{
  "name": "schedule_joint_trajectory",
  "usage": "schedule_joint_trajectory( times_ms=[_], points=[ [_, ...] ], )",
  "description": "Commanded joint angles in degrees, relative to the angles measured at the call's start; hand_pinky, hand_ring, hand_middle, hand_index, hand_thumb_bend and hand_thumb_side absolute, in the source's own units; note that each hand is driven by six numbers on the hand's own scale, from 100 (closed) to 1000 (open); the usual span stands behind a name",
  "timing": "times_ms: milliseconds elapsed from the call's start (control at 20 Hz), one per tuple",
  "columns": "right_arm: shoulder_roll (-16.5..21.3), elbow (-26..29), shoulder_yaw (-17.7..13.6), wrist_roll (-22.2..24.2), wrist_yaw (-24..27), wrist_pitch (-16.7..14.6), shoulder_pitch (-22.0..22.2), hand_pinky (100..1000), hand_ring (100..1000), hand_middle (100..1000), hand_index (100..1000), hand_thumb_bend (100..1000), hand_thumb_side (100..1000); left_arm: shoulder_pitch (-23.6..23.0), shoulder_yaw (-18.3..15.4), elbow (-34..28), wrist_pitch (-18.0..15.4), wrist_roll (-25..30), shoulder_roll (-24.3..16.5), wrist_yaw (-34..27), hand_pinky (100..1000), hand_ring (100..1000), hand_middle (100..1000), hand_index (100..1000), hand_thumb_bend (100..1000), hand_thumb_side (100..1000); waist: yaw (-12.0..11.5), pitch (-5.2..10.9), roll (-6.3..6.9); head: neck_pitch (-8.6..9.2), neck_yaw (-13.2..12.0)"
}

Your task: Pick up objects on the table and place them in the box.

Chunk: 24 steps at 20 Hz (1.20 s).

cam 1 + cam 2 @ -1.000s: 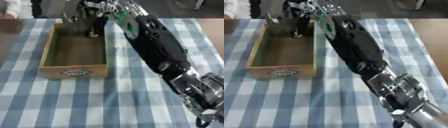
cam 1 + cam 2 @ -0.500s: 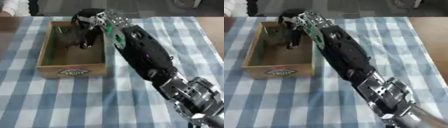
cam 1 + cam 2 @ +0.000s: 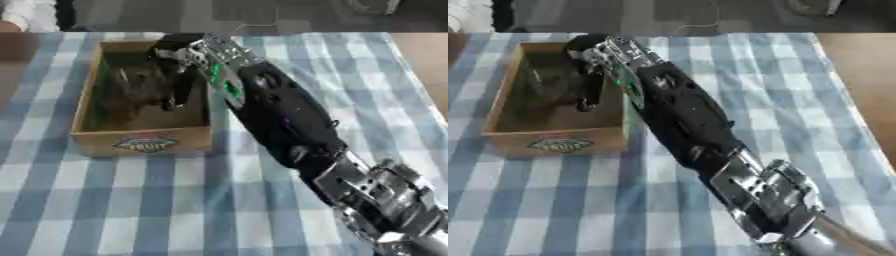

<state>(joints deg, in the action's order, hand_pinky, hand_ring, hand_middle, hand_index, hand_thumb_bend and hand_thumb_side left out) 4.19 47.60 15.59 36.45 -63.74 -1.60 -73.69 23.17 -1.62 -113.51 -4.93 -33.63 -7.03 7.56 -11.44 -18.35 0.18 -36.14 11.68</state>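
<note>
A shallow wooden box (image 3: 86, 105) with an oval label on its front wall stands at the upper left of the checked tablecloth. My right arm stretches from the lower right corner up to it. My right hand (image 3: 179, 75) hangs inside the box by its right wall. A dark, blurred object (image 3: 140, 89) lies in the box just left of the hand, touching or nearly touching it. Whether the hand holds it I cannot tell. My left hand shows in no view.
The blue and white checked cloth (image 3: 157, 210) covers the table in front of the box and to its right. Bare brown tabletop (image 3: 868, 75) shows at the right edge. Grey floor lies beyond the far edge.
My right hand has moved from the box's far right corner down into the box, carrying the dark object with it.
</note>
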Motion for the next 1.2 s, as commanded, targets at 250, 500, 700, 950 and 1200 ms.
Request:
schedule_joint_trajectory(
  times_ms=[250, 500, 700, 950, 1200],
  points=[
    [-0.2, 0.0, -0.3, 3.8, -2.3, -1.4, -1.3, 851, 946, 739, 880, 299, 192, 0.8, 0.2, -1.1, -0.1, 0.2, -0.4, -0.1, 771, 786, 773, 656, 100, 650, -0.2, 1.06, 0.12, 0.62, 0.3],
    [-0.1, 0.3, -0.3, 4.5, -3.4, -2.2, -1.4, 861, 956, 783, 941, 428, 157, 0.8, 0.3, -1.1, -0.1, 0.2, -0.4, -0.1, 771, 786, 774, 656, 100, 660, -0.2, 1.08, 0.11, 0.7, 0.4],
    [0.0, 0.8, -0.5, 3.7, -4.1, -2.4, -1.6, 864, 960, 793, 969, 458, 368, 0.8, 0.3, -1.1, -0.1, 0.2, -0.4, -0.1, 770, 786, 774, 656, 100, 660, -0.2, 1.19, 0.16, 0.74, 0.5],
    [0.5, 2.3, -0.9, 1.2, -3.7, -1.9, -2.0, 860, 955, 788, 961, 463, 397, 0.7, 0.3, -1.1, -0.1, 0.3, -0.4, -0.1, 770, 786, 774, 656, 100, 660, -0.1, 1.39, 0.26, 0.77, 0.4],
    [1.6, 5.6, -1.3, 0.1, -1.7, -1.2, -2.4, 852, 948, 773, 950, 455, 389, 0.6, 0.3, -1.1, 0.0, 0.3, -0.4, -0.1, 770, 785, 773, 656, 100, 659, 0.1, 1.67, 0.38, 0.7, 0.3]
  ],
)
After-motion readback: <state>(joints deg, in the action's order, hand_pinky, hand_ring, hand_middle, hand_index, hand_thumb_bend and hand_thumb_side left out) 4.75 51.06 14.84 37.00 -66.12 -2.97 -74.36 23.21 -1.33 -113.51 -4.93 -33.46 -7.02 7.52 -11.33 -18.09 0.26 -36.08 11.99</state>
